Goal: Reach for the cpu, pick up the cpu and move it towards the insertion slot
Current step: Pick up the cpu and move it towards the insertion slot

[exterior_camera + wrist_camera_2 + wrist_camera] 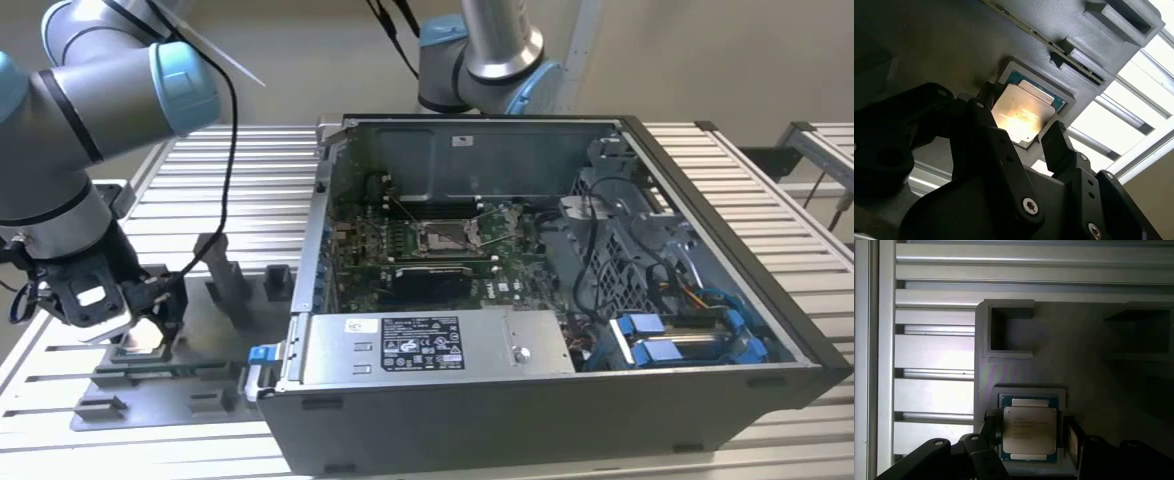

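A slatted metal worktop [747, 170] carries everything. On it, the open computer case [534, 420] takes up most of the exterior view's right. Its green circuit board [360, 240] faces up, and the insertion slot [445, 235] sits in the middle of it as a square silver frame.

The arm [80, 110] bends down at the exterior view's left, well apart from the case, over a grey fixture plate [174, 390]. The gripper [1021, 122] hangs low over a shallow square recess [1029, 391] in that plate.

The cpu [1030, 427] lies flat in the recess with its silvery face up and its greenish edge showing around it. The jaws are spread, with 2 black fingers [991, 430] standing just beside opposite edges of the cpu. I cannot tell whether either pad touches yet.

The step in hand looks like the grasp itself, with the lift not yet begun. To do it well, the fingers should be centred so that both meet the edges together. The pinch should be light and level, since a skewed grip could tilt the thin plate or jam it against the recess wall.
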Motion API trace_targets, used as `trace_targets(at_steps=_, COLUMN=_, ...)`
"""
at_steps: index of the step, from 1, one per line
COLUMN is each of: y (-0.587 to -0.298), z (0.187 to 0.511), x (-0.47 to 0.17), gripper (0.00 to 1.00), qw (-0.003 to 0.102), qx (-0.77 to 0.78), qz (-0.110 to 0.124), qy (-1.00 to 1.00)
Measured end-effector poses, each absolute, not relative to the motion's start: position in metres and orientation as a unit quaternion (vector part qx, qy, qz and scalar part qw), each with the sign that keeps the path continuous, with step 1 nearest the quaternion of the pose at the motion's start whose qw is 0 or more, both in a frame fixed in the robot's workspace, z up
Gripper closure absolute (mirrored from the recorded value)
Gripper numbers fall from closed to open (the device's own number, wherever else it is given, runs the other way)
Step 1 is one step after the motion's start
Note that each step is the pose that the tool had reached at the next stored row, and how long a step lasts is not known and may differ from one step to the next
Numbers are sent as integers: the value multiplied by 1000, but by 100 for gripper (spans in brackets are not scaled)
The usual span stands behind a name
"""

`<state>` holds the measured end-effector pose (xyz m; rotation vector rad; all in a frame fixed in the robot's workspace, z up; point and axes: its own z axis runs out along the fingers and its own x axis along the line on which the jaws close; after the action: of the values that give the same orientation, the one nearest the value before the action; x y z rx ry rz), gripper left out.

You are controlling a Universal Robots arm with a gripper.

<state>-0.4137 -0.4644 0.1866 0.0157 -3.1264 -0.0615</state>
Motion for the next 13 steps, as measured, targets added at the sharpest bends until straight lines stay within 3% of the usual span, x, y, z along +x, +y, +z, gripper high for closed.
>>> trace_targets(at_steps=3, y=-464, z=187, x=-414, gripper=0, qw=7, qx=5, qz=-20, qy=-1000)
trace_targets(at_steps=4, y=-464, z=187, x=-414, gripper=100, qw=7, qx=5, qz=-20, qy=-1000)
trace_targets(at_steps=13, y=-464, z=187, x=-414, gripper=100, qw=7, qx=5, qz=-20, qy=-1000)
